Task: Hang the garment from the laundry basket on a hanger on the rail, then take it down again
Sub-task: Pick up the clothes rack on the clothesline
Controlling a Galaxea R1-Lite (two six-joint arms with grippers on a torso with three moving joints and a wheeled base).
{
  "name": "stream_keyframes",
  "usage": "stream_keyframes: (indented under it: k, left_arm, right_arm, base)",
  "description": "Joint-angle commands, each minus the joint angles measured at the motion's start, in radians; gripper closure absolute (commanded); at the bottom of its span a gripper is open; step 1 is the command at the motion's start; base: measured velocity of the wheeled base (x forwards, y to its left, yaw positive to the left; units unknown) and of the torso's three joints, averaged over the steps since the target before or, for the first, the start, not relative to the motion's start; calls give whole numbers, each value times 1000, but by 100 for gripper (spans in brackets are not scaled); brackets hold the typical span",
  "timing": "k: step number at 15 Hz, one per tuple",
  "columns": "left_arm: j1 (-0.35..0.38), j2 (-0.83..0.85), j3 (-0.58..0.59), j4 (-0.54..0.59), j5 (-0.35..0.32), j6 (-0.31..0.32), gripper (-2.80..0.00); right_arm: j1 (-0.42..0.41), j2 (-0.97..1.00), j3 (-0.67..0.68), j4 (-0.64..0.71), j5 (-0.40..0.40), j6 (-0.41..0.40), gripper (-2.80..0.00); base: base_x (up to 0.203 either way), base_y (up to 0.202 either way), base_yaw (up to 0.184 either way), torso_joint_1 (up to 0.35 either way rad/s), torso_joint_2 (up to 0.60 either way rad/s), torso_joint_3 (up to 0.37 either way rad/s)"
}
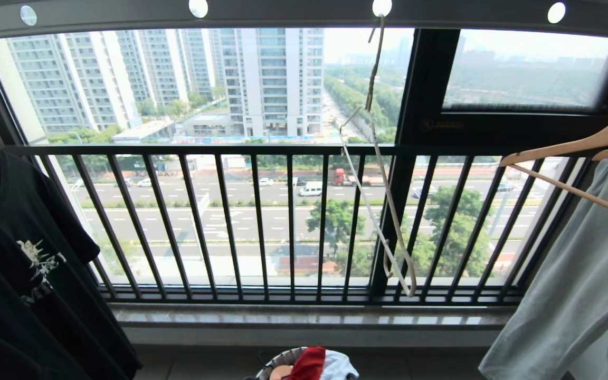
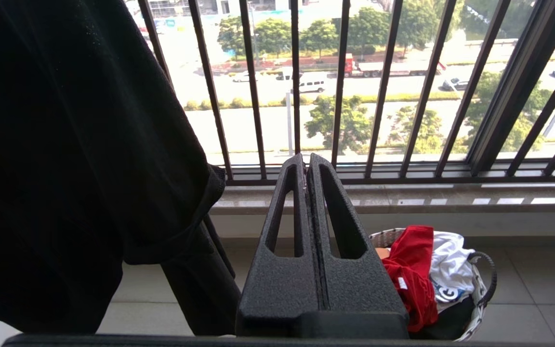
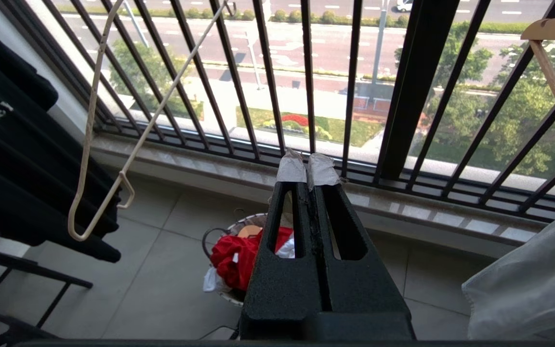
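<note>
Grey floor tiles [image 3: 162, 270] below the black balustrade [image 1: 262, 221] carried the laundry basket [image 2: 480, 289] holding the garment [image 2: 412, 270], while left hand [image 2: 306, 161] and right hand [image 3: 308, 166] were both closed, empty.

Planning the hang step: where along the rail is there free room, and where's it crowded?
Free: the rail between the black T-shirt on the left and the wire hanger, and from that hanger to the wooden hangers on the right. Crowded: both ends, where hung shirts fill the space.
</note>
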Motion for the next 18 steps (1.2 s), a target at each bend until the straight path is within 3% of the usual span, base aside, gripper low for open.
stream_keyframes:
  k: [1, 5, 7, 13, 14, 18]
  left_arm:
    - [0, 1, 0, 0, 0, 0, 0]
    - [0, 1, 0, 0, 0, 0, 0]
    - [0, 1, 0, 0, 0, 0, 0]
    - [1, 1, 0, 0, 0, 0, 0]
    - [1, 1, 0, 0, 0, 0, 0]
    - [0, 1, 0, 0, 0, 0, 0]
  right_arm:
    - [209, 166, -86, 31, -137, 64, 0]
    - [525, 290, -148, 20, -571, 145, 0]
    - [620, 354, -192, 20, -699, 165, 0]
    - [710, 469, -299, 23, -753, 142, 0]
    - [745, 468, -290, 23, -753, 131, -280]
    - [800, 494, -327, 3, -753, 113, -280]
  base:
    - [0, 0, 0, 0, 0, 0]
    - [0, 0, 0, 0, 0, 0]
    - [0, 0, 0, 0, 0, 0]
    - [0, 0, 0, 0, 0, 0]
    - [0, 0, 0, 0, 0, 0]
    - [0, 0, 0, 0, 0, 0]
